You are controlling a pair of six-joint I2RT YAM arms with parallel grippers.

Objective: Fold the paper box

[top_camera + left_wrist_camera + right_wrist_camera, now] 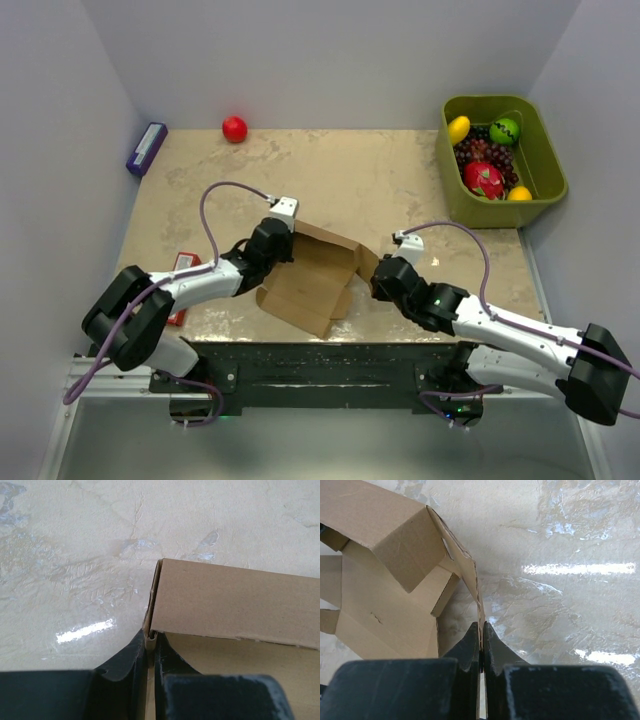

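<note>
**Item:** paper box [305, 280], plain brown card, part-folded
**Location:** lying on the worktop [350, 170] between the two end effectors, touching both

**Left end effector** [150, 641]: clenching on the corner of an upright wall, with thin card sandwiched between its fingertips
- the wall is running off to the right of the fingertips
- bare worktop is showing ahead and to the left of them

**Right end effector** [481, 630]: pinching the edge of a thin side flap that is standing on edge
- the rest of the box is spreading out to the left of the fingertips and ahead of them
- a folded tab there is tilting inward over the base

**Step in hand (judged):** bringing the side walls up and in so that the sheet is closing into a box; the folding looks partly done, with flaps on the right side gaping open

**Handling notes (judged):**
- the left grip is best serving as the anchor, holding its wall upright while the right one is doing the moving
- the right flap should be swinging inward in an arc about its crease, not being dragged outward, since thin card is prone to slipping out or tearing at a notch
- the base should be staying flat on the worktop throughout
- the loose tab wants lining up before any pushing home; forcing it risks buckling the card away from the crease
</note>
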